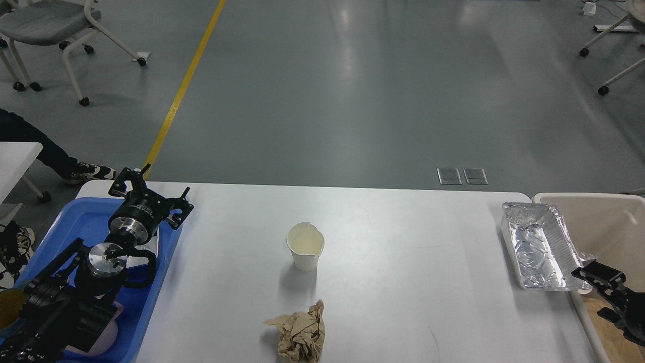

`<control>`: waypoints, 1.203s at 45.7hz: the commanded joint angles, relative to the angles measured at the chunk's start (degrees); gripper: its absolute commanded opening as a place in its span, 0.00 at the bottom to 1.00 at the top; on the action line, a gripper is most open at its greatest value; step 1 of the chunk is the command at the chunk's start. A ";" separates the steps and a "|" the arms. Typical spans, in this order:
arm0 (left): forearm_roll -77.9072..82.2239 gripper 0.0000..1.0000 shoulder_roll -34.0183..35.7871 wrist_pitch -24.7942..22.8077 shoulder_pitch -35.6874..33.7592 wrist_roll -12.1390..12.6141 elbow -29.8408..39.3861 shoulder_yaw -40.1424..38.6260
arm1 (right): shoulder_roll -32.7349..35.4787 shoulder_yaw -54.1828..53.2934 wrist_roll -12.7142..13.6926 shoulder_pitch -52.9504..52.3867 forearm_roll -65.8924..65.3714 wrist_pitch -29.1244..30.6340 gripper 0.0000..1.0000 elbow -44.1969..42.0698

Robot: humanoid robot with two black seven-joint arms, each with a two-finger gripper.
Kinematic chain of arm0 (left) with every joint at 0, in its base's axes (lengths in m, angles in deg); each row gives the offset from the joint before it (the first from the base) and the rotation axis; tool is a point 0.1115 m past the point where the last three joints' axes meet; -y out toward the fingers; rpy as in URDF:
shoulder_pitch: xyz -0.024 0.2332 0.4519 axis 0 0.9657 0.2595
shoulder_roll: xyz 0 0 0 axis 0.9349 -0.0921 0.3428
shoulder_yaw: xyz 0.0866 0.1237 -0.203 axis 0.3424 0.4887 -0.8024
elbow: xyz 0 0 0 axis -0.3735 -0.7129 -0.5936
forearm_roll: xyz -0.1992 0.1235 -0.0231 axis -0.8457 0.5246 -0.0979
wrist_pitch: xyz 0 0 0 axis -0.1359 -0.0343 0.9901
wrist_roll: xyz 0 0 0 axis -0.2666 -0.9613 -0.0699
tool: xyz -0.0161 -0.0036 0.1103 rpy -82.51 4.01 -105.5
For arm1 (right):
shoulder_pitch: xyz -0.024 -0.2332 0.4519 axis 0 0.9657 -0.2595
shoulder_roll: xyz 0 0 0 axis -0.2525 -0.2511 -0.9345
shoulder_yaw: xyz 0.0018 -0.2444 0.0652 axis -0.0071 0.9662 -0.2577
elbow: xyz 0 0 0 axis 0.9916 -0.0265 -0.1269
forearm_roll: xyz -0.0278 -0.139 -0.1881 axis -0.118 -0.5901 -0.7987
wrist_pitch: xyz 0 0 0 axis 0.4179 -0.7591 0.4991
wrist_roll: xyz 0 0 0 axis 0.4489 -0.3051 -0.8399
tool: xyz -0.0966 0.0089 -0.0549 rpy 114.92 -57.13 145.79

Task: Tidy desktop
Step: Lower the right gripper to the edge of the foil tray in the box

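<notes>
The desktop (403, 262), a smooth white slab with rounded corners, fills the lower view. The left arm rises from the lower-left edge over the blue plastic tray (166, 262); its left gripper (149, 189) hangs above the tray's far end at the desktop's left edge, fingers splayed wide and empty. The beige bin (604, 222) stands off the right edge. A crinkled foil tray (539, 247) lies at the desktop's right side; the right gripper (587, 275) touches its near corner, its opening impossible to judge. Centred are an upright white paper cup (305, 247) and crumpled brown paper (300, 333).
</notes>
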 commanded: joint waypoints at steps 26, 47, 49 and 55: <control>0.05 0.97 -0.16 1.02 0.30 0.03 -0.03 0.12 | -9.91 -0.08 0.20 -5.33 10.76 0.27 1.00 -12.92; 0.05 0.97 -0.16 1.46 0.30 -0.05 -0.03 0.12 | -14.31 5.63 0.29 -10.96 10.76 1.15 1.00 -17.93; 0.05 0.97 -0.16 1.46 0.47 0.03 -0.03 0.12 | -14.48 5.72 0.29 -11.13 10.76 1.15 1.00 -18.28; 0.05 0.97 -0.08 1.46 0.82 -0.06 -0.03 0.12 | -15.71 5.90 0.29 -12.27 10.67 1.32 1.00 -19.86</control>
